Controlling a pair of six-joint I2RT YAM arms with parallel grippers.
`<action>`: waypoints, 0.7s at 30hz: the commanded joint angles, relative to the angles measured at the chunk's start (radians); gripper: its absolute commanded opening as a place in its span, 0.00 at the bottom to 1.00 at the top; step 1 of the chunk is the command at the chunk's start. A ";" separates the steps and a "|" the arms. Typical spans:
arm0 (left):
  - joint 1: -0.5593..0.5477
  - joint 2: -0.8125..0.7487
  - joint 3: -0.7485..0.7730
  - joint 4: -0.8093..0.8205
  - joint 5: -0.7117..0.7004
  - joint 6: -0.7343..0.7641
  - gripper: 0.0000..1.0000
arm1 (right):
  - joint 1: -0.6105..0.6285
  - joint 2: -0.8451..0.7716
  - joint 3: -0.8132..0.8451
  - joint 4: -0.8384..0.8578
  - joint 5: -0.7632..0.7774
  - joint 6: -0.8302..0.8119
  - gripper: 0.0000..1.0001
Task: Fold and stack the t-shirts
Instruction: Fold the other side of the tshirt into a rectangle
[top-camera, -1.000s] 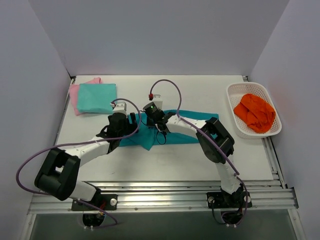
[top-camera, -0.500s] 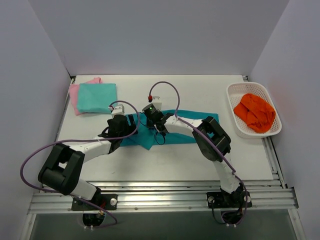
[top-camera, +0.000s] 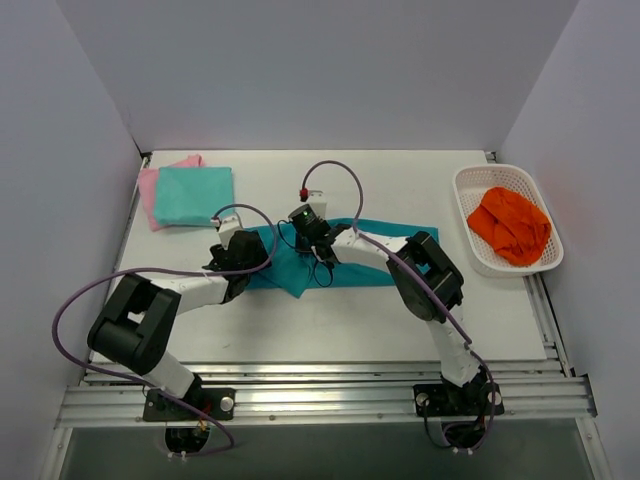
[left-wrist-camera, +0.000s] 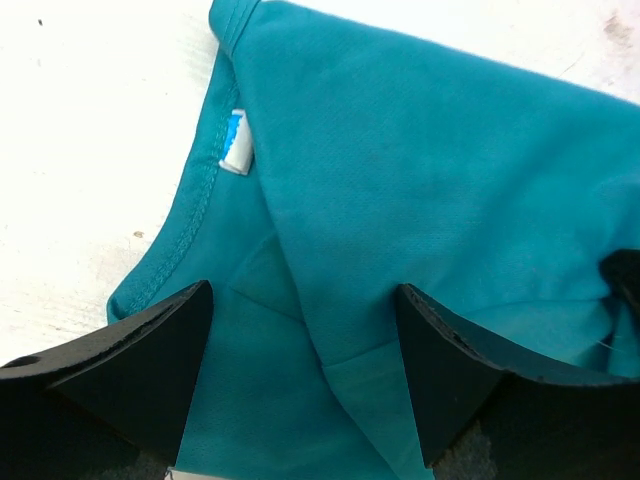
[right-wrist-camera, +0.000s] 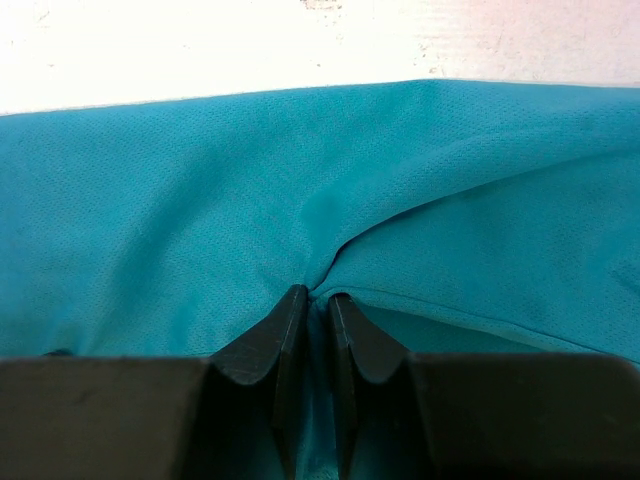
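A deep teal t-shirt (top-camera: 370, 268) lies part-folded in the middle of the table; it fills the left wrist view (left-wrist-camera: 400, 180) and the right wrist view (right-wrist-camera: 150, 220). A white neck tag (left-wrist-camera: 236, 142) shows by its collar. My left gripper (top-camera: 250, 248) is open, its jaws spread over the shirt's left end. My right gripper (top-camera: 302, 222) is shut on a pinch of the teal cloth (right-wrist-camera: 318, 296) well in from the shirt's far edge. A folded aqua-mint t-shirt (top-camera: 193, 194) lies on a folded pink one (top-camera: 148, 190) at the far left.
A white basket (top-camera: 470, 238) with crumpled orange cloth (top-camera: 511, 224) stands at the right edge. Grey walls close in the table on three sides. Purple cables loop from both arms above the table.
Both grippers have stayed about where they were over the teal shirt. The left arm's elbow has swung up and its cable loop has moved.
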 joint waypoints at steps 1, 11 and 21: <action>0.003 0.033 0.047 0.057 -0.023 -0.024 0.82 | -0.014 -0.007 0.000 0.012 -0.004 -0.010 0.11; 0.003 0.079 0.061 0.149 -0.056 -0.055 0.76 | -0.029 0.002 -0.011 0.027 -0.022 -0.012 0.11; 0.012 0.112 0.100 0.169 -0.084 -0.046 0.74 | -0.035 0.025 -0.005 0.030 -0.031 -0.015 0.11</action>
